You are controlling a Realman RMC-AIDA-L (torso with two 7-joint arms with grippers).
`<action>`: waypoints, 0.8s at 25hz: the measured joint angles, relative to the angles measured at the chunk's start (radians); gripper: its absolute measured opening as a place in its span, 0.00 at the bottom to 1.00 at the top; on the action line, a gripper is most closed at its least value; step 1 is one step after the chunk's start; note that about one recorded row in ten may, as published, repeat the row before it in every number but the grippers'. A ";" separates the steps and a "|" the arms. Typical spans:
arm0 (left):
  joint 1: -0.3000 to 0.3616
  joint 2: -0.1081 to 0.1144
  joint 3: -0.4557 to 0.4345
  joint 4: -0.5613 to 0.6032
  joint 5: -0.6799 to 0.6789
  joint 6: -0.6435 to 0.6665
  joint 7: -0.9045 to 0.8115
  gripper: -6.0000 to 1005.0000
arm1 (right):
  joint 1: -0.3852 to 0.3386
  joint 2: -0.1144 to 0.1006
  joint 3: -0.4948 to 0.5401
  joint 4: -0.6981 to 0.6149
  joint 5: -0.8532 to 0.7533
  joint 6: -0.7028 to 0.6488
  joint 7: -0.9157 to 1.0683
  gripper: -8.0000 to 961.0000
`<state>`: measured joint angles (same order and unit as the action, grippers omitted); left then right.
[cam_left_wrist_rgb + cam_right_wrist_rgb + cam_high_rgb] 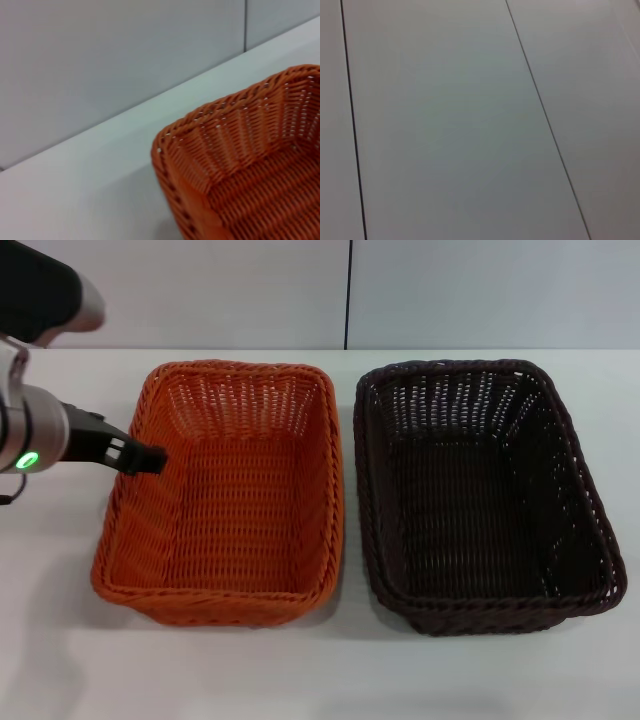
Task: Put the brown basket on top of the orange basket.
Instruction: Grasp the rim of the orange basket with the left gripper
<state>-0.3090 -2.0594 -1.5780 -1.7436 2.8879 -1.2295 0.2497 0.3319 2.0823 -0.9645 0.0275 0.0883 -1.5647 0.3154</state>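
Note:
The orange basket (235, 495) sits on the white table at the left, and one of its corners shows in the left wrist view (240, 165). The brown basket (480, 495) sits right beside it on the right, upright, with a narrow gap between them. Both baskets hold nothing. My left gripper (148, 458) reaches in from the left and sits at the left rim of the orange basket. My right arm is out of the head view, and its wrist view shows only grey wall panels.
The white table (320, 670) has bare room in front of and behind the baskets. A grey panelled wall (350, 290) stands behind the table's far edge.

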 joint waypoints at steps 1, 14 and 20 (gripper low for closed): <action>0.000 0.000 0.000 0.000 0.000 0.000 0.000 0.77 | -0.001 0.000 0.000 0.000 0.000 0.000 0.000 0.83; -0.110 -0.005 0.022 0.290 -0.005 0.112 -0.028 0.76 | -0.003 -0.001 -0.009 0.002 -0.001 0.003 -0.001 0.83; -0.139 -0.003 0.021 0.347 -0.007 0.122 -0.015 0.76 | -0.002 0.000 -0.010 0.002 -0.001 0.003 -0.001 0.83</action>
<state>-0.4483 -2.0627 -1.5566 -1.3962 2.8811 -1.1077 0.2352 0.3298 2.0824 -0.9741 0.0292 0.0873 -1.5614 0.3146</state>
